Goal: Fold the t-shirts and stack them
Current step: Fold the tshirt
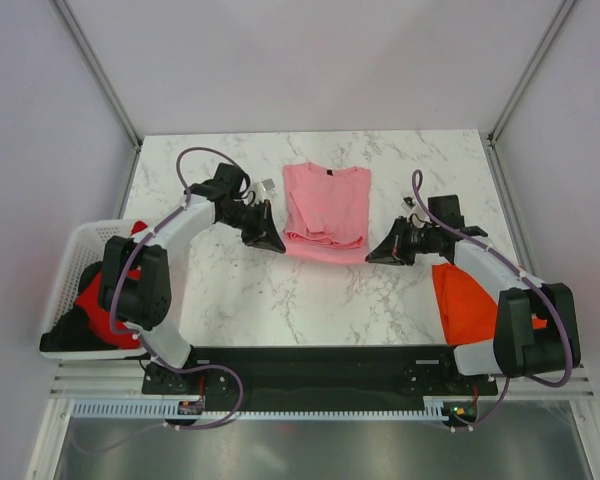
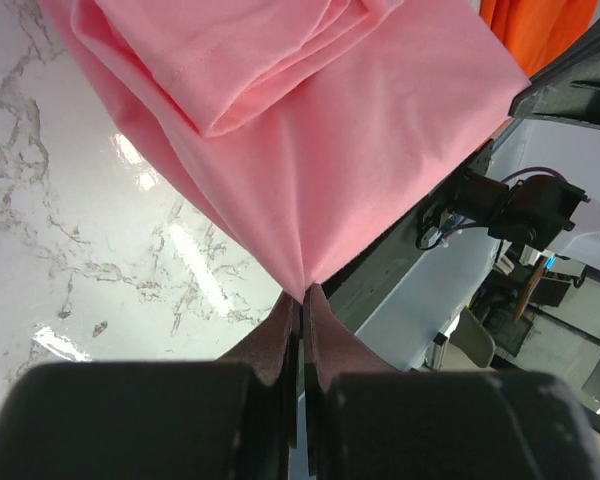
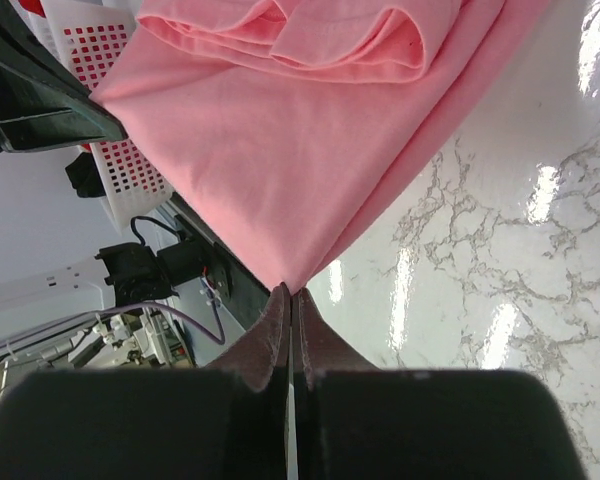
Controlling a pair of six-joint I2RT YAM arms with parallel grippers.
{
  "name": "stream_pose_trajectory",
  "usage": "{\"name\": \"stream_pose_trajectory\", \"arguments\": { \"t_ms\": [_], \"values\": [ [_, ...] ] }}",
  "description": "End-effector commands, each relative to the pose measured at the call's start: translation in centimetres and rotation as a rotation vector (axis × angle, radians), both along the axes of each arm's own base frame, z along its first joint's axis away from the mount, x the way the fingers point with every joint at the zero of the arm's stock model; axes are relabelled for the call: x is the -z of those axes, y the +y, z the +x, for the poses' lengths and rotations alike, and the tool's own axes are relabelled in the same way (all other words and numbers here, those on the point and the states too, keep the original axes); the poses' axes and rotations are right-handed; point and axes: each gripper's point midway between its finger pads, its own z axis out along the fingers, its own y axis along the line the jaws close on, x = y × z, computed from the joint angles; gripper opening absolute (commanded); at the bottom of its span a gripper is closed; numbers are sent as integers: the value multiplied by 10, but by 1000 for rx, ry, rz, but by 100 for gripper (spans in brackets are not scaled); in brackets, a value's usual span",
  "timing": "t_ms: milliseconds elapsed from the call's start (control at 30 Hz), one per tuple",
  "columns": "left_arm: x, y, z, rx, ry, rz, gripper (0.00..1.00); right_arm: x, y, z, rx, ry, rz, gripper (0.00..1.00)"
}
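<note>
The light pink t-shirt (image 1: 327, 208) lies partly folded at the middle back of the marble table. My left gripper (image 1: 276, 243) is shut on its near left corner, and the pink cloth (image 2: 310, 130) stretches up from the closed fingertips. My right gripper (image 1: 377, 254) is shut on its near right corner, with the pink cloth (image 3: 300, 140) pulled taut from the tips. The bright orange t-shirt (image 1: 464, 299) lies at the right front edge under my right arm. The red t-shirt (image 1: 102, 308) sits in the white basket.
The white lattice basket (image 1: 76, 250) stands at the table's left edge, holding the red shirt and something dark (image 1: 65, 335). It also shows in the right wrist view (image 3: 130, 165). A small grey part of my left gripper shows left of the pink shirt.
</note>
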Motion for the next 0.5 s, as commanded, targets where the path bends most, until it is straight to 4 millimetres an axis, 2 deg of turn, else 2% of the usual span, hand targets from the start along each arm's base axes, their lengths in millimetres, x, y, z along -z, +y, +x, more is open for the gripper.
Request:
{"name": "stream_pose_trajectory", "arguments": {
  "t_ms": [0, 233, 467],
  "values": [
    [-21, 3, -4, 1, -69, -9, 2, -17, 1, -5, -27, -49, 12, 0],
    [-30, 4, 0, 0, -108, -4, 2, -25, -1, -10, -27, -77, 13, 0],
    [-40, 4, 3, -4, -142, -3, 2, -39, 0, -2, -24, -115, 21, 0]
  ]
}}
